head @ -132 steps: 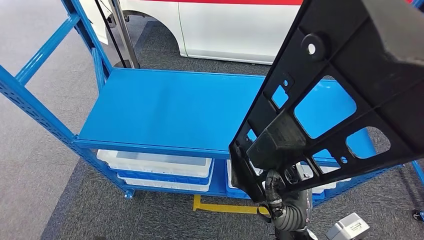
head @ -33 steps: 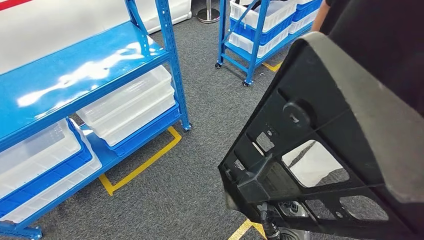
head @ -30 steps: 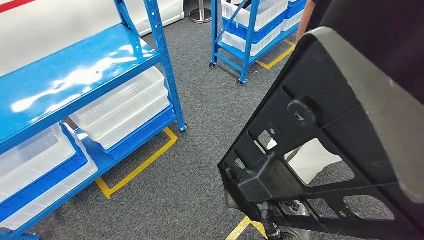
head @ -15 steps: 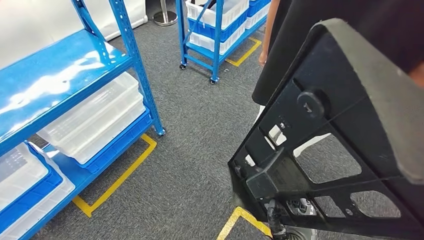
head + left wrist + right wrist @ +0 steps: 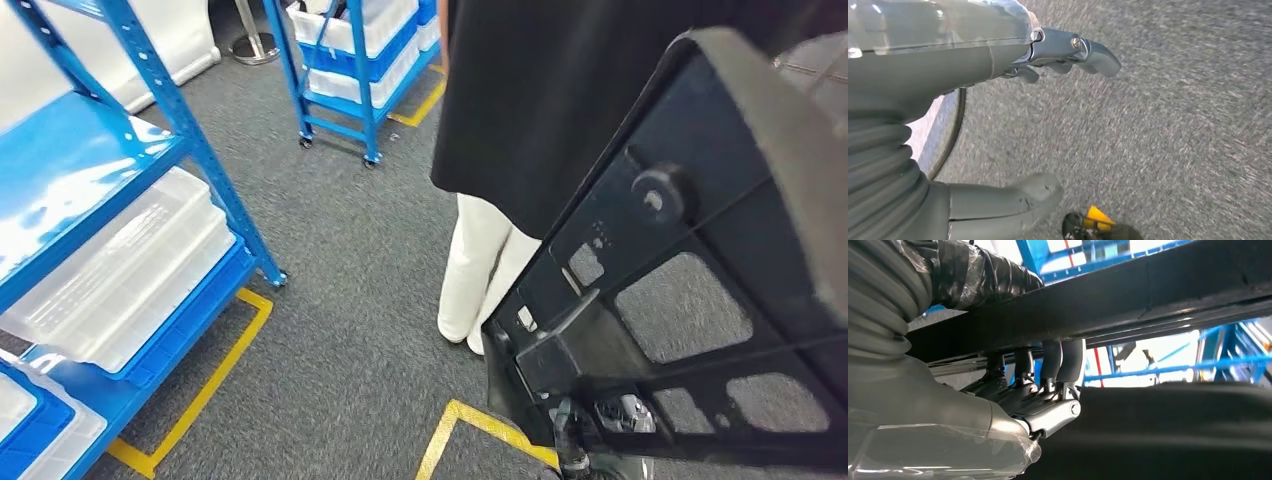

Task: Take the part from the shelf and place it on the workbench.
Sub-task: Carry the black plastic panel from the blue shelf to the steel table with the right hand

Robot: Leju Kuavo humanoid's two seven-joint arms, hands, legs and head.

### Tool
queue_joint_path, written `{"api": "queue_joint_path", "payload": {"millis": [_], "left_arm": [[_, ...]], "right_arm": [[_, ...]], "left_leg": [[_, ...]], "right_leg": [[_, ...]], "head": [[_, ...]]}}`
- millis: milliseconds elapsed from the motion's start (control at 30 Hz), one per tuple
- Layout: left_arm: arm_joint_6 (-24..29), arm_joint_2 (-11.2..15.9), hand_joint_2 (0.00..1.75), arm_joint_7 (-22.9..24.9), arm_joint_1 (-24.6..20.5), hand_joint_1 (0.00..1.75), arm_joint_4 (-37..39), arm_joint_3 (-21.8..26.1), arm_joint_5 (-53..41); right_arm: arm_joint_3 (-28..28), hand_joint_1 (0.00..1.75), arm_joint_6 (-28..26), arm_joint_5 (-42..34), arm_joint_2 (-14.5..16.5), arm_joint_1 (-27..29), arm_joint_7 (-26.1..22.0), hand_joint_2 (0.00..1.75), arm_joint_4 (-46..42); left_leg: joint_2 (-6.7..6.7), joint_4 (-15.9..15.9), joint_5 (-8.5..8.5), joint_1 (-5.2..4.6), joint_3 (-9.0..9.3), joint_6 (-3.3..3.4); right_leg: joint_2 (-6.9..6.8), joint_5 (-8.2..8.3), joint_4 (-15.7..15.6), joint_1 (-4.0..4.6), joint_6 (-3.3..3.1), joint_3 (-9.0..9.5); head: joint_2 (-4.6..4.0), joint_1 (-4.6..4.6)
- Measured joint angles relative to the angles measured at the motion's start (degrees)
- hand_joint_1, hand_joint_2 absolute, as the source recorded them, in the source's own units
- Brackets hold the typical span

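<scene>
Head view: the black part (image 5: 690, 290) is held up, long axis running diagonally from low centre toward upper right, beside a person (image 5: 520, 110). Left wrist view: left hand (image 5: 1013, 125) hangs with fingers apart, holding nothing. Right wrist view: right hand (image 5: 1033, 390) has its fingers hooked on the part's bar.

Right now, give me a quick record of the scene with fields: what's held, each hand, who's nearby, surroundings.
held: black plastic part, carried by the right hand
left hand: holds nothing, fingers apart, above grey carpet
nearby: person in a black top and white trousers, just beyond the part
surroundings: blue shelf with white bins; yellow floor tape
workbench: can't tell
</scene>
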Motion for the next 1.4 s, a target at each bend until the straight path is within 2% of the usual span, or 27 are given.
{"api": "queue_joint_path", "payload": {"millis": [67, 100, 133, 167, 233, 300, 367, 400, 433, 500, 533, 600, 633, 667, 733, 800, 833, 900, 967, 1033, 1067, 1100, 1133, 1200, 1267, 1333, 1400], "left_arm": [[-0.03, 0.08, 1.75, 0.04, 0.34, 0.0, 0.0, 0.04, -0.23], [-0.09, 0.11, 1.75, 0.05, 0.48, 0.0, 0.0, 0.08, -0.29], [-0.15, 0.13, 1.75, 0.07, 0.57, 0.0, 0.0, 0.12, -0.38], [-0.2, 0.13, 1.75, 0.07, 0.63, 0.0, 0.0, 0.16, -0.51], [-0.25, 0.13, 1.75, 0.07, 0.71, 0.0, 0.0, 0.22, -0.81], [-0.27, 0.13, 1.75, 0.08, 0.77, 0.0, 0.0, 0.26, -1.15], [-0.29, 0.13, 1.75, 0.08, 0.75, 0.0, 0.0, 0.28, -1.44], [-0.29, 0.13, 1.75, 0.07, 0.71, 0.0, 0.0, 0.3, -1.59], [-0.29, 0.12, 1.75, 0.04, 0.71, 0.0, 0.0, 0.3, -1.76], [-0.3, 0.11, 1.75, -0.01, 0.86, 0.0, 0.0, 0.31, -2.09], [-0.29, 0.11, 1.75, -0.03, 1.0, 0.0, 0.0, 0.32, -2.17], [-0.28, 0.15, 1.75, -0.04, 1.19, 0.0, 0.0, 0.34, -2.25], [-0.28, 0.16, 1.75, -0.04, 1.18, 0.0, 0.0, 0.36, -2.25], [-0.28, 0.17, 1.75, -0.04, 1.12, 0.0, 0.0, 0.36, -2.26], [-0.29, 0.16, 1.75, -0.04, 1.0, 0.0, 0.0, 0.37, -2.28], [-0.3, 0.11, 1.75, -0.08, 0.94, 0.0, 0.0, 0.37, -2.31], [-0.31, 0.09, 1.75, -0.09, 0.92, 0.0, 0.0, 0.37, -2.33], [-0.31, 0.07, 1.75, -0.1, 0.78, 0.0, 0.0, 0.38, -2.34], [-0.32, 0.03, 1.75, -0.11, 0.74, 0.0, 0.0, 0.39, -2.37], [-0.33, 0.05, 1.75, -0.11, 0.93, 0.0, 0.0, 0.4, -2.39], [-0.33, 0.09, 1.75, -0.11, 1.05, 0.0, 0.0, 0.41, -2.39], [-0.33, 0.15, 1.75, -0.1, 1.15, 0.0, 0.0, 0.43, -2.39], [-0.33, 0.18, 1.75, -0.1, 1.2, 0.0, 0.0, 0.46, -2.39], [-0.33, 0.21, 1.75, -0.1, 1.22, 0.0, 0.0, 0.57, -2.4], [-0.32, 0.21, 1.75, -0.1, 1.22, 0.0, 0.0, 0.68, -2.54], [-0.3, 0.22, 1.75, -0.02, 1.24, 0.0, 0.0, 0.74, -2.91], [-0.27, 0.19, 1.75, 0.19, 1.2, 0.0, 0.0, 0.78, -3.32]], "right_arm": [[-0.05, 1.75, -1.94, 0.93, 0.05, 0.35, 0.03, 1.75, 0.01], [-0.09, 1.75, -2.91, 1.37, 0.08, 0.63, 0.05, 1.75, 0.02], [-0.14, 1.75, -3.65, 1.62, 0.11, 0.89, 0.07, 1.75, 0.03], [-0.18, 1.75, -4.21, 1.7, 0.14, 1.11, 0.08, 1.75, 0.04], [-0.22, 1.75, -4.85, 1.47, 0.24, 1.38, 0.08, 1.75, 0.03], [-0.32, 1.75, -5.05, 1.18, 0.46, 1.65, 0.08, 1.75, -0.01], [-0.62, 1.75, -5.05, 1.07, 0.67, 2.2, 0.08, 1.75, -0.05], [-0.88, 1.75, -5.04, 1.02, 0.78, 2.55, 0.07, 1.75, -0.09], [-1.18, 1.75, -5.02, 0.92, 0.89, 2.79, 0.07, 1.75, -0.16], [-1.79, 1.75, -4.93, 0.7, 1.23, 3.04, 0.07, 1.75, -0.27], [-2.09, 1.75, -4.88, 0.61, 1.4, 3.09, 0.06, 1.75, -0.31], [-2.68, 1.75, -4.87, 0.54, 1.64, 3.31, 0.07, 1.75, -0.31], [-2.93, 1.75, -4.88, 0.53, 1.69, 3.44, 0.07, 1.75, -0.31], [-3.12, 1.75, -4.88, 0.52, 1.75, 3.55, 0.07, 1.75, -0.32], [-3.4, 1.75, -4.88, 0.52, 1.92, 3.66, 0.08, 1.75, -0.45], [-3.61, 1.75, -4.87, 0.52, 2.13, 3.7, 0.04, 1.75, -0.73], [-3.7, 1.75, -4.87, 0.52, 2.19, 3.73, 0.03, 1.75, -0.85], [-3.9, 1.75, -4.87, 0.52, 2.38, 3.98, 0.0, 1.75, -1.06], [-4.09, 1.75, -4.86, 0.49, 2.71, 4.1, 0.0, 1.75, -1.2], [-4.2, 1.75, -4.82, 0.46, 3.01, 4.04, 0.0, 1.75, -1.23], [-4.22, 1.75, -4.8, 0.46, 3.08, 4.04, 0.02, 1.75, -1.23], [-4.25, 1.75, -4.8, 0.46, 3.12, 4.08, 0.03, 1.75, -1.23], [-4.27, 1.75, -4.79, 0.46, 3.14, 4.1, 0.04, 1.75, -1.23], [-4.32, 1.75, -4.74, 0.45, 3.15, 4.13, 0.07, 1.75, -1.23], [-4.44, 1.75, -4.62, 0.42, 3.32, 4.17, 0.07, 1.75, -1.23], [-4.69, 1.75, -4.33, 0.39, 3.69, 4.39, 0.07, 1.75, -1.26], [-5.16, 1.75, -3.84, 0.41, 4.12, 4.9, 0.07, 1.75, -1.42]], "left_leg": [[-1.25, 7.27, -2.93, 0.07, -3.34, -0.35], [-1.33, 8.86, -2.89, 0.1, -4.16, -0.54], [-1.42, 8.11, -1.58, 0.19, -3.95, -0.7], [-1.74, 5.33, 0.57, 0.37, -2.8, -0.86], [-4.19, -1.88, 3.91, 0.85, 0.33, -1.15], [-6.12, -5.08, 4.32, 0.99, 1.58, -0.89], [-5.32, -5.32, 4.33, 0.78, 1.53, -0.09], [-4.6, -5.51, 4.55, 0.74, 1.57, 0.33], [-3.87, -5.7, 4.78, 0.76, 1.6, 0.79], [-2.31, -5.94, 5.04, 0.7, 1.52, 1.35], [-1.47, -5.95, 5.04, 0.59, 1.45, 1.47], [0.27, -5.95, 4.98, 0.41, 1.38, 1.53], [1.06, -5.95, 4.93, 0.37, 1.4, 1.54], [1.73, -5.95, 4.86, 0.35, 1.47, 1.52], [2.83, -5.96, 4.65, 0.27, 1.76, 1.34], [3.77, -5.99, 4.44, 0.23, 2.04, 0.88], [4.27, -6.09, 4.38, 0.24, 2.16, 0.59], [4.77, -6.26, 4.16, 0.35, 2.53, -0.03], [2.4, -4.15, 2.39, 0.46, 1.89, -0.41], [-0.58, 2.2, -1.18, 0.57, -0.98, -0.54], [-1.12, 5.89, -2.67, 0.58, -2.79, -0.64], [-1.31, 8.44, -3.21, 0.57, -4.18, -0.74], [-1.39, 9.07, -2.57, 0.57, -4.72, -0.81], [-2.04, 4.05, 1.55, 0.65, -2.88, -0.81], [-4.77, -2.56, 4.38, 0.84, -0.21, -0.57], [-6.5, -4.86, 4.47, 0.73, 0.65, -0.12], [-5.36, -5.37, 4.78, 0.61, 0.87, 0.63]], "right_leg": [[1.48, 0.08, 0.12, -0.09, -0.12, -0.09], [2.28, 0.06, 0.27, -0.16, -0.1, -0.1], [3.12, -0.01, 0.53, -0.27, 0.0, -0.13], [3.97, -0.14, 0.91, -0.43, 0.18, -0.18], [5.56, -0.6, 2.11, -0.63, 0.83, -0.67], [6.92, -0.75, 3.09, -0.69, 1.54, -1.58], [8.21, -0.4, 3.23, -0.84, 2.24, -2.29], [7.86, -0.48, 3.43, -0.86, 2.53, -2.55], [6.67, -1.07, 4.29, -0.82, 2.81, -3.03], [3.12, -4.1, 9.21, -0.77, 3.24, -5.34], [1.99, -5.98, 12.93, -0.84, 3.45, -7.11], [1.31, -7.8, 18.43, -1.06, 3.66, -9.66], [1.17, -7.16, 18.37, -1.12, 3.64, -9.53], [0.9, -5.62, 16.05, -1.12, 3.51, -8.2], [-1.36, -2.37, 7.95, -0.65, 2.84, -3.68], [-3.28, -1.21, 3.02, 0.16, 2.03, -1.15], [-3.33, -1.35, 2.64, 0.49, 1.75, -1.12], [-2.02, -0.88, 1.93, 0.47, 1.15, -1.04], [-0.78, -0.23, 0.84, 0.07, 0.4, -0.55], [0.49, 0.07, 0.5, -0.16, -0.06, -0.39], [1.23, 0.07, 0.61, -0.14, -0.15, -0.47], [2.05, 0.03, 0.77, -0.12, -0.17, -0.54], [2.91, -0.03, 0.98, -0.12, -0.14, -0.58], [4.61, -0.3, 1.57, -0.22, 0.08, -0.6], [6.05, -0.7, 2.49, -0.3, 0.56, -1.0], [7.33, -0.75, 3.06, -0.5, 1.27, -1.71], [8.33, -0.51, 3.04, -0.7, 1.99, -2.14]], "head": [[0.0, -0.02], [0.0, -0.02], [0.0, -0.02], [0.0, -0.02], [0.0, -0.01], [0.0, 0.0], [0.0, 0.01], [0.0, 0.03], [0.0, 0.04], [0.0, 0.08], [0.0, 0.08], [0.0, 0.07], [0.0, 0.07], [0.0, 0.07], [0.0, 0.07], [0.0, 0.07], [0.0, 0.07], [0.0, 0.06], [0.0, 0.05], [0.0, 0.04], [0.0, 0.03], [0.0, 0.03], [0.0, 0.03], [0.0, 0.03], [0.0, 0.04], [0.0, 0.04], [0.0, 0.04]]}}
